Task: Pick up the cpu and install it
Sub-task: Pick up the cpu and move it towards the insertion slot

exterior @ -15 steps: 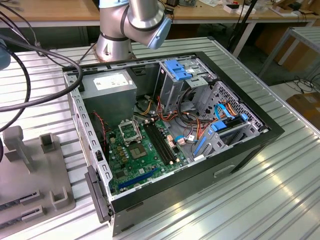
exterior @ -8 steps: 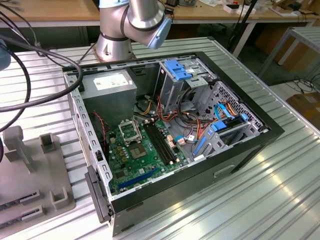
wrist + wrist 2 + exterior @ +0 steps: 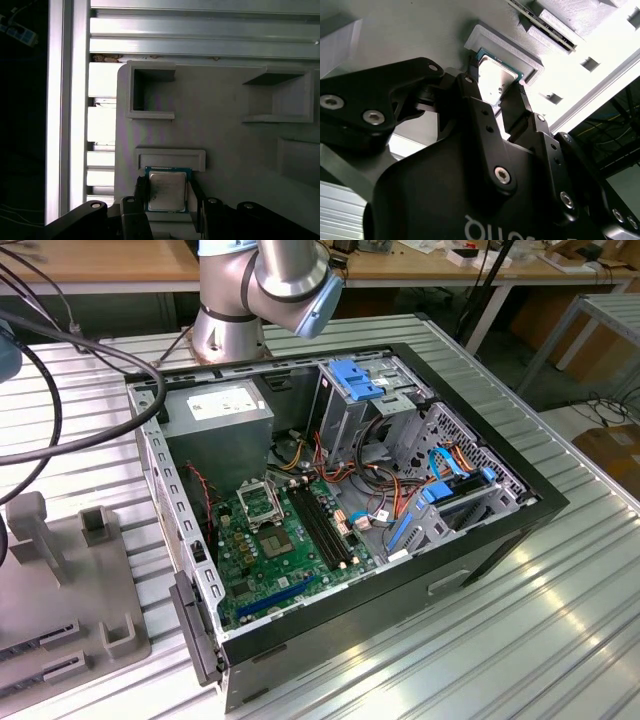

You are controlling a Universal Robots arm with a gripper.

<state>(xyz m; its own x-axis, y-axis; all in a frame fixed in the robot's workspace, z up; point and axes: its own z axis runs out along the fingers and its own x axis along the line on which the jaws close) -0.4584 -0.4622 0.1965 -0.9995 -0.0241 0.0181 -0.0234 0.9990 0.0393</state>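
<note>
The cpu lies flat, metal top up, in a shallow pocket of the grey holder plate. It sits close to the plate's edge that borders the ribbed aluminium tabletop. A raised lip stands along one side of the pocket. In both wrist views the tool straddles the chip. Its two black fingers are set against opposite green edges, so it appears to be pinching the cpu. How firmly it presses cannot be told.

In the second wrist view the cpu shows bright between the fingertips, level with the plate and not yet raised.

The step in hand is the pick-up, and a good grip matters most. The pads should bear evenly on the two edges, square to them, so the chip cannot twist or tip. Light force is enough, because the board is thin and a hard squeeze could bow or chip it. It should come out of the pocket straight and level, so no corner catches on the lip.

In the exterior view the open computer case lies right beside the holder plate, with the silver-framed socket on its green motherboard.
</note>
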